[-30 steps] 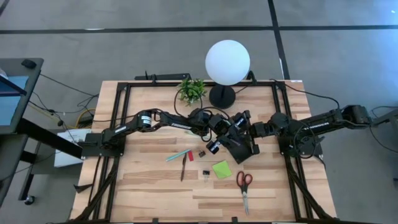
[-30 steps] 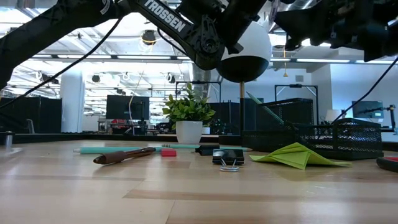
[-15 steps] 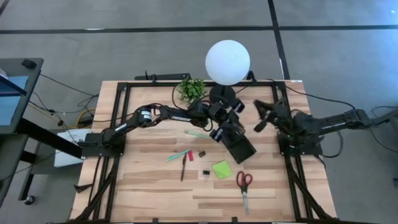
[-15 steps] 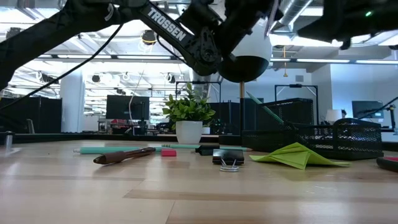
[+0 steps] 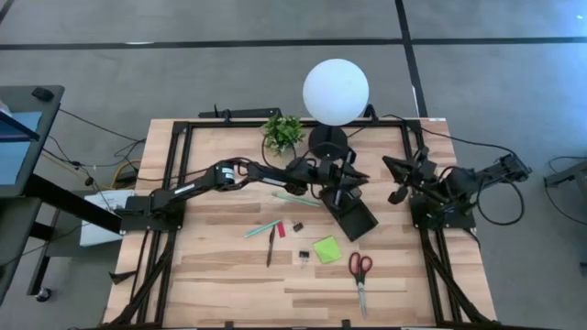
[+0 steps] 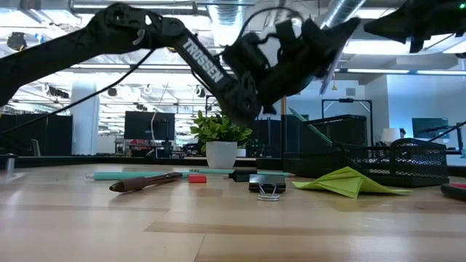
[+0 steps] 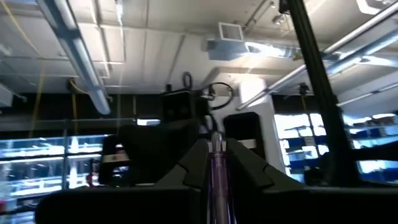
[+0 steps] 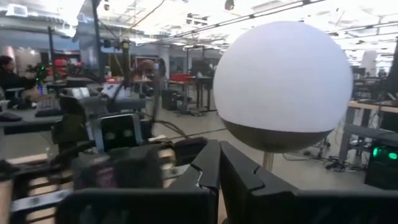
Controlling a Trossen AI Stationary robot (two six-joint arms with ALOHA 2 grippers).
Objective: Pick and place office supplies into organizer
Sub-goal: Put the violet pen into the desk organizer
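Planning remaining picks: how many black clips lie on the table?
2. One black clip beside the small red piece; the other beside the green sticky-note pad. More could hide under the arms.

A robotics lab set in a large open industrial hall. The wooden bench (image 5: 229,275) stands on a bare grey concrete floor (image 5: 183,55) marked with dark lines, cables trailing off its sides. Beyond it, exposed ceiling ducts (image 7: 242,46) and strip lights hang over rows of desks with dark monitors (image 6: 149,125), and a person (image 8: 9,71) sits at one workstation.
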